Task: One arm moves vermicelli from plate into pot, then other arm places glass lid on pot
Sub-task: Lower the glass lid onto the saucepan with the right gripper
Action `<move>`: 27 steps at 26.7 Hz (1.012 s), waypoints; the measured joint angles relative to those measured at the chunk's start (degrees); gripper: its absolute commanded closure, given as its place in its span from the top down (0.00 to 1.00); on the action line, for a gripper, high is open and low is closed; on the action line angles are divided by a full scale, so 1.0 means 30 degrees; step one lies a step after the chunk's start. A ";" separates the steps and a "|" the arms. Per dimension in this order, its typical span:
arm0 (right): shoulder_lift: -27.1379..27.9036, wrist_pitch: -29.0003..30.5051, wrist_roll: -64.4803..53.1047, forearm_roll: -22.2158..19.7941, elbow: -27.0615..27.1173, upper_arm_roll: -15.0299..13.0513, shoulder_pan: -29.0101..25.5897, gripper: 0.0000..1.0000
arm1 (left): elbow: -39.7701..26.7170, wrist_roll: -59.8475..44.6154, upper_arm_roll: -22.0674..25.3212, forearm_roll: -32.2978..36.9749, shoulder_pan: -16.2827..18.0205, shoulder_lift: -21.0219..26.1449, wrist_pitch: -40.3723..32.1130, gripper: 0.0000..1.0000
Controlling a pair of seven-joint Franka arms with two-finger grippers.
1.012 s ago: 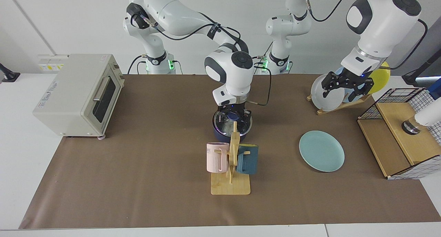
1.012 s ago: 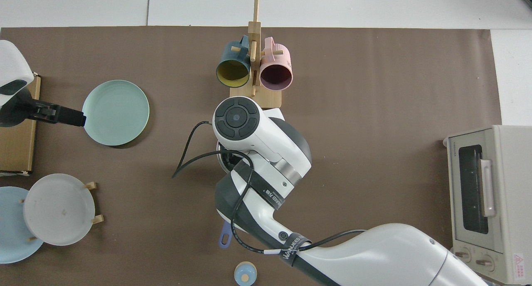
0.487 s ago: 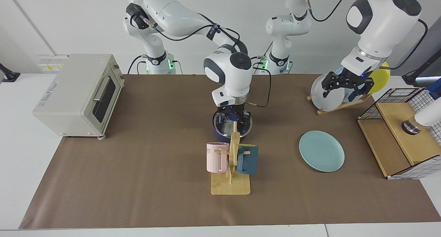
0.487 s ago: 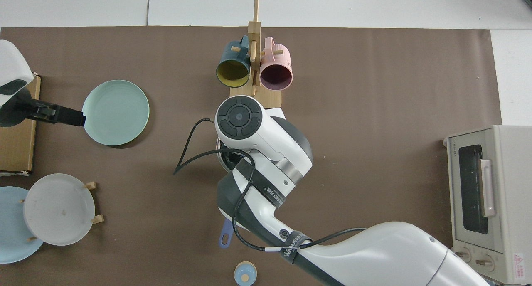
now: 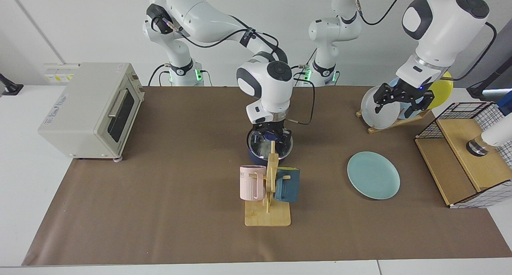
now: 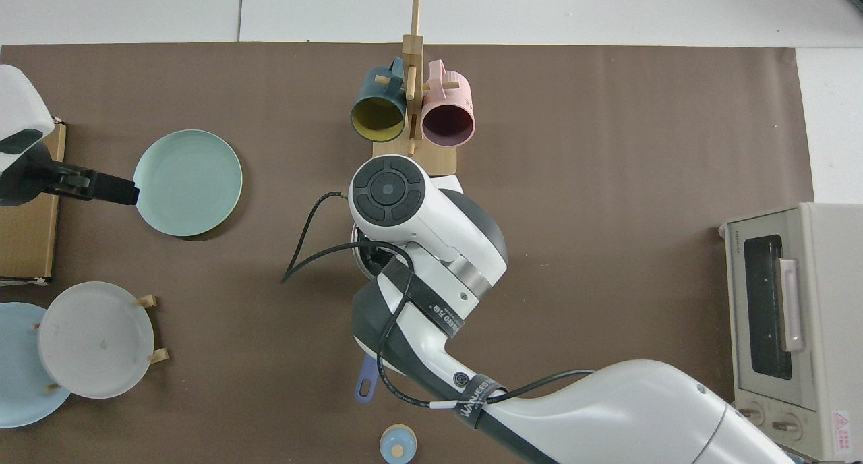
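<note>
Vermicelli (image 5: 262, 148) shows white inside the pot (image 5: 256, 155), under the glass lid (image 5: 270, 142) resting on the pot's rim, so both steps look nearly done. Above the pot, the right gripper (image 5: 271, 136) seems clamped on the lid's knob, though partly hidden. Beyond the empty plate (image 5: 373, 175), the left gripper (image 5: 402, 101) waits, fingers apart.

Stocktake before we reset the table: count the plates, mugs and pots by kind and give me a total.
Plates: 4, teal-green plate, grey plate, light blue plate, yellow plate
Mugs: 2, pink mug, dark teal mug
Pots: 1, navy pot
Total: 7
</note>
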 measured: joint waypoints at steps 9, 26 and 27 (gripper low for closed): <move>-0.0035 -0.0214 0.0006 0.0067 0.0001 0.0007 -0.0052 0.00 | 0.0001 0.0000 0.0000 0.0000 0.0000 0.0000 0.0000 1.00; -0.0101 -0.0510 0.0368 0.0740 -0.0266 0.0073 -0.0201 0.00 | 0.0001 0.0000 0.0000 0.0000 0.0000 -0.0001 0.0000 1.00; -0.0137 -0.0551 0.0368 0.0757 -0.0337 0.0075 -0.0224 0.00 | 0.0001 0.0000 0.0000 0.0000 0.0000 -0.0001 0.0000 1.00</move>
